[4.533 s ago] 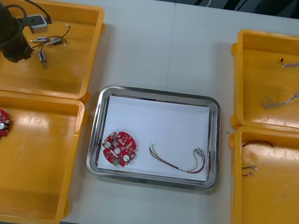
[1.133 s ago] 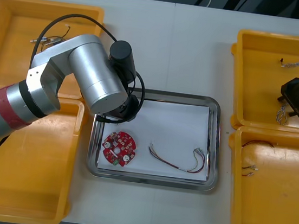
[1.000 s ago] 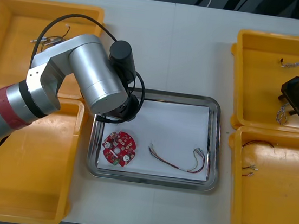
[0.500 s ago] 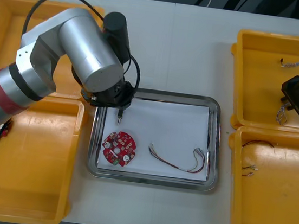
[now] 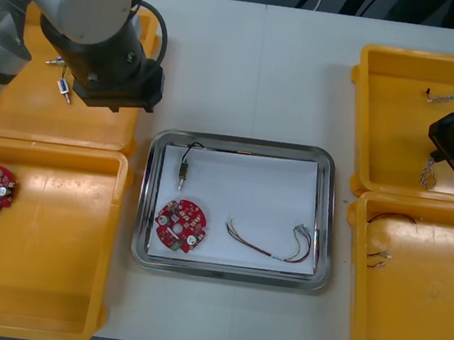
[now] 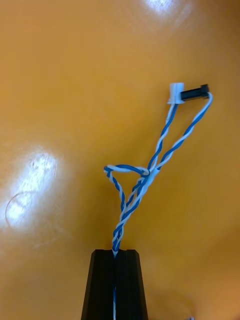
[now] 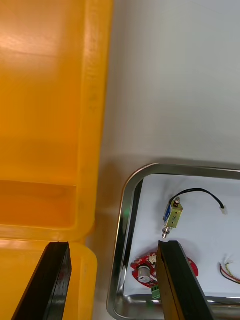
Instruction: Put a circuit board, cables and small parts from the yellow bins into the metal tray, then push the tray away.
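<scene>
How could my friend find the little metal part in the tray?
Look at the metal tray in the middle of the table, between the yellow bins. The small metal part lies in its far left corner, just beyond the round red circuit board. In the tray it alone is a stubby metal piece with one black wire curling off.

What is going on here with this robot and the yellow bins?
The robot is filling the shiny metal tray, which already holds a round red circuit board, a red and yellow cable and a small metal part. The left gripper is open above the edge of the far left yellow bin, near the tray. The right gripper is shut on a twisted blue and white cable over the far right yellow bin.
</scene>
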`<state>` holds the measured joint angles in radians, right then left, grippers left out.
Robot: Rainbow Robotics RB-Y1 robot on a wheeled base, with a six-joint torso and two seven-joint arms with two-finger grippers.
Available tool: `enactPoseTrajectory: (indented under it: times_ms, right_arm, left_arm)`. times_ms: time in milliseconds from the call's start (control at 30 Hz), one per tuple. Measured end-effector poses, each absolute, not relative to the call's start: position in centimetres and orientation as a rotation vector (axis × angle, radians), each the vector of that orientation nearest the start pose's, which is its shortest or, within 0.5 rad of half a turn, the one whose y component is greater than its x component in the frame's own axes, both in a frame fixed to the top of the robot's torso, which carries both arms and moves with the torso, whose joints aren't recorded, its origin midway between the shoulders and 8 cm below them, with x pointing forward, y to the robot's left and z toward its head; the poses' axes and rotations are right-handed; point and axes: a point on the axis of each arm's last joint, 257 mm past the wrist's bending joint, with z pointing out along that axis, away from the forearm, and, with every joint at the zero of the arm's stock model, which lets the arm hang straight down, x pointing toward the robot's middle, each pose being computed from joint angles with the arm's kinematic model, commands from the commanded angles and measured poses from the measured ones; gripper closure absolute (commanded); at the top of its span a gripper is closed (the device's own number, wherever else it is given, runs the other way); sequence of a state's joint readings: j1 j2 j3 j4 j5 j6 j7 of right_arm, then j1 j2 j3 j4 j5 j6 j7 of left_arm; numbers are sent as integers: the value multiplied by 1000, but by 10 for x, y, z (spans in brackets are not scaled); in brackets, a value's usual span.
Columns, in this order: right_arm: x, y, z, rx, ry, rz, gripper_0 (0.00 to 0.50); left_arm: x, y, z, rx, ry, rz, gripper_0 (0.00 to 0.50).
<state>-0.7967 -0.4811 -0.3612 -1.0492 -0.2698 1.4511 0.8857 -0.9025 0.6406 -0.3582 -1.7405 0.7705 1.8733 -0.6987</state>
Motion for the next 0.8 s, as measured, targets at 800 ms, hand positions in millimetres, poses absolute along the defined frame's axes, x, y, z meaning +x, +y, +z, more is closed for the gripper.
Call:
enactPoseTrajectory:
  times_ms: [800]
  right_arm:
    - [520, -386, -142, 557, 2669, 64, 500]
  left_arm:
    - [563, 311, -124, -356, 2709, 5, 0]
